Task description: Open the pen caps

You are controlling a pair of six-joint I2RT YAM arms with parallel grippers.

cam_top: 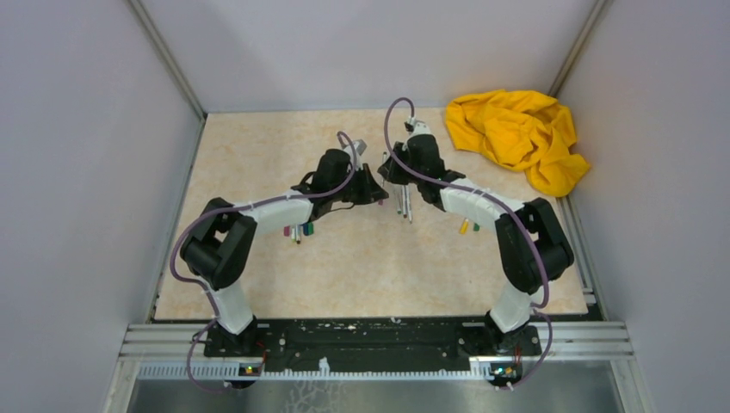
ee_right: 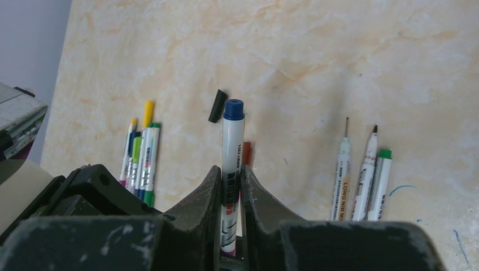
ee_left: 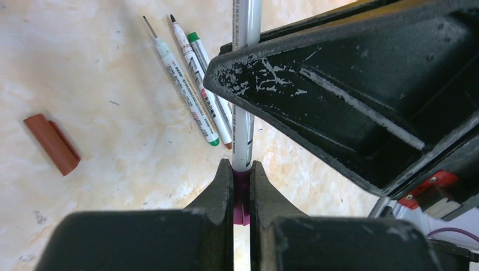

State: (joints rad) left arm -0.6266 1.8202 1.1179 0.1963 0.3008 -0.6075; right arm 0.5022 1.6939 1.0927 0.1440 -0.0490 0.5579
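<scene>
My left gripper (ee_left: 242,167) is shut on a purple pen cap (ee_left: 242,195). A grey-white pen barrel (ee_left: 244,113) runs straight out of that cap, away from the camera. My right gripper (ee_right: 229,174) is shut on the same barrel (ee_right: 231,164), which has a blue far end (ee_right: 233,109). The two grippers meet mid-table, left (cam_top: 372,186) and right (cam_top: 393,171). A red-brown cap (ee_left: 51,144) lies loose on the table. A dark cap (ee_right: 217,105) lies loose beyond the held pen. Three uncapped pens (ee_left: 192,84) lie side by side; they also show in the right wrist view (ee_right: 361,175).
A bunch of capped pens (ee_right: 141,155) lies left of the right gripper. More pens lie by the left arm (cam_top: 301,231) and the right arm (cam_top: 469,226). A crumpled yellow cloth (cam_top: 516,133) sits at the back right. Walls enclose the marbled tabletop (cam_top: 258,146).
</scene>
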